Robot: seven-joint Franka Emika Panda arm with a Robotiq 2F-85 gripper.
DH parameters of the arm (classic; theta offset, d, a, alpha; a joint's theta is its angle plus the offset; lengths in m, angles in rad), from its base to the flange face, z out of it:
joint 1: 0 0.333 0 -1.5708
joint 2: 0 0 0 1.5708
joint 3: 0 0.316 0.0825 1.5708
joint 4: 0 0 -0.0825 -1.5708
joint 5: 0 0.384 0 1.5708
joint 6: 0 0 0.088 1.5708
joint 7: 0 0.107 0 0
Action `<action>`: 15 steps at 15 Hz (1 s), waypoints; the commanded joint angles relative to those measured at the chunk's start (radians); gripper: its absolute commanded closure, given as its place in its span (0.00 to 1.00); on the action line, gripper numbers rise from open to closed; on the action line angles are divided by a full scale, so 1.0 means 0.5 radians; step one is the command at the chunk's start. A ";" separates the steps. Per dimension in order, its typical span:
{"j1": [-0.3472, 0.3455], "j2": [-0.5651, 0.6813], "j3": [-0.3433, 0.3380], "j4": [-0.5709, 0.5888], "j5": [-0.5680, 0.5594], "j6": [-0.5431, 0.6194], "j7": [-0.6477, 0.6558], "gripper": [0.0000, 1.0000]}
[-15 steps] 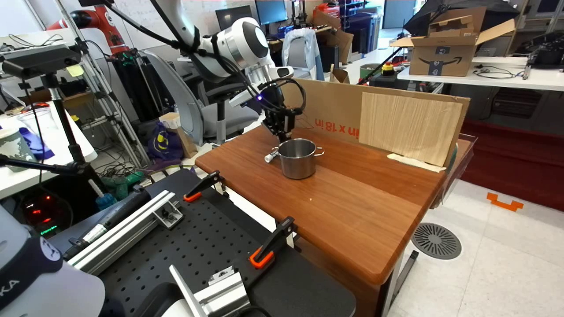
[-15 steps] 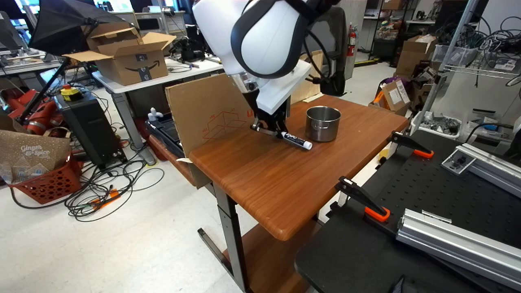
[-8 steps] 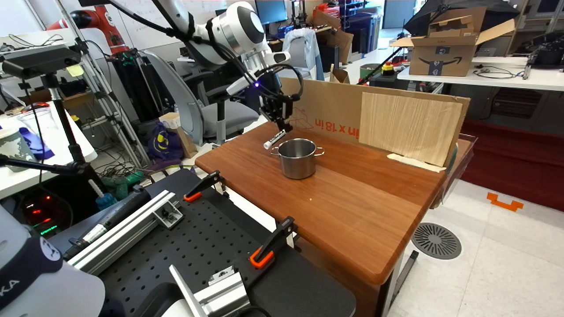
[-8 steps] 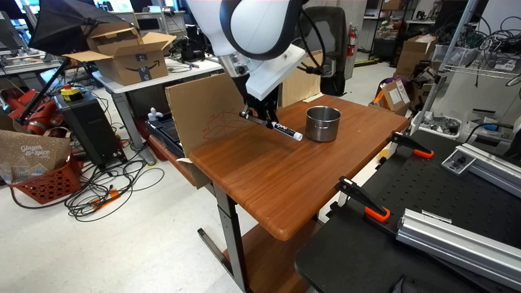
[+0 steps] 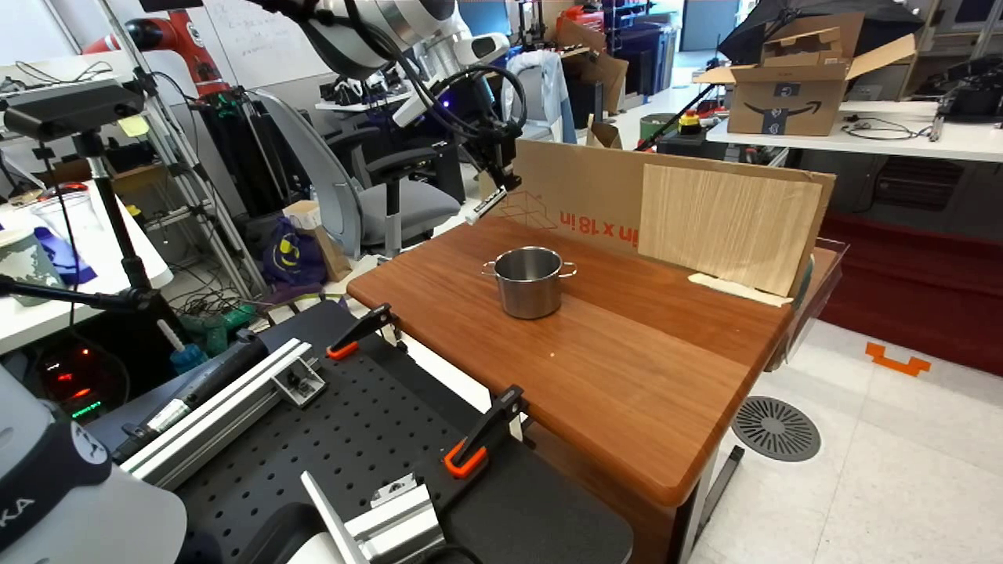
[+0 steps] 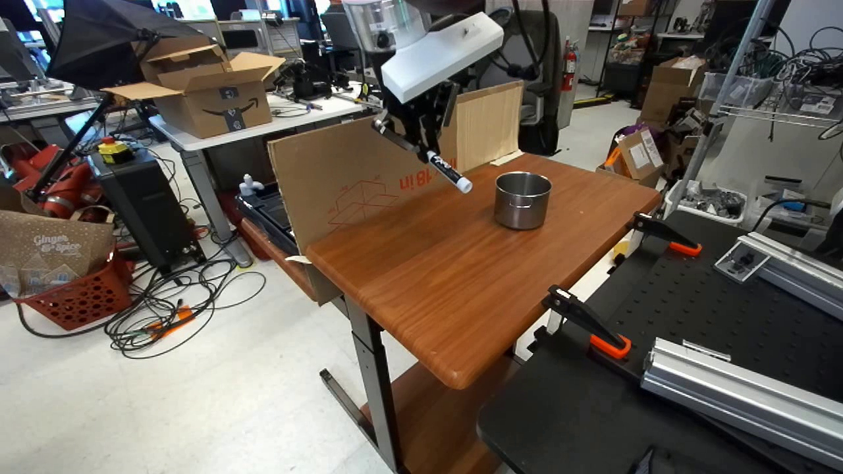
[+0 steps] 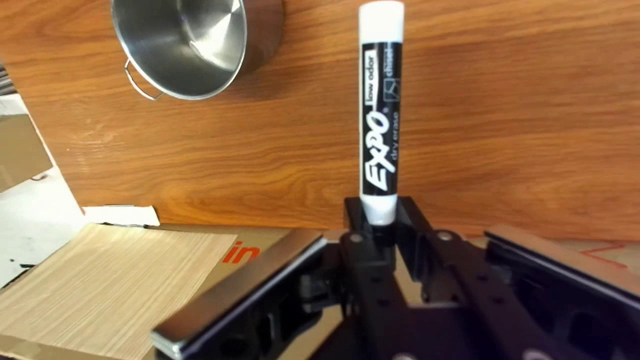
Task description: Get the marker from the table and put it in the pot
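The marker, a black and white Expo pen, is held between the fingertips of my gripper by its dark end. Its white end points out and, in both exterior views, slants down; the marker shows there too. My gripper is shut on it, well above the table. The silver pot stands upright on the table with its mouth up. In the wrist view the pot is at the upper left, apart from the marker. Its inside looks bare where visible.
A cardboard panel stands along the table's back edge, with a pale plywood board against it. Black clamps with orange pads sit at the front edge, next to a dark perforated bench. A grey chair stands behind.
My gripper has risen with the marker in it, from low beside the pot to well above the table. In an exterior view it also shifted left, away from the pot. The pot has not moved.
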 commanded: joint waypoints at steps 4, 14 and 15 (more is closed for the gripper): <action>-0.017 -0.348 -0.058 -0.377 -0.524 0.276 0.748 0.95; -0.281 -0.524 0.124 -0.648 -1.373 0.158 1.765 0.95; -0.300 -0.520 0.139 -0.664 -1.417 0.146 1.826 0.95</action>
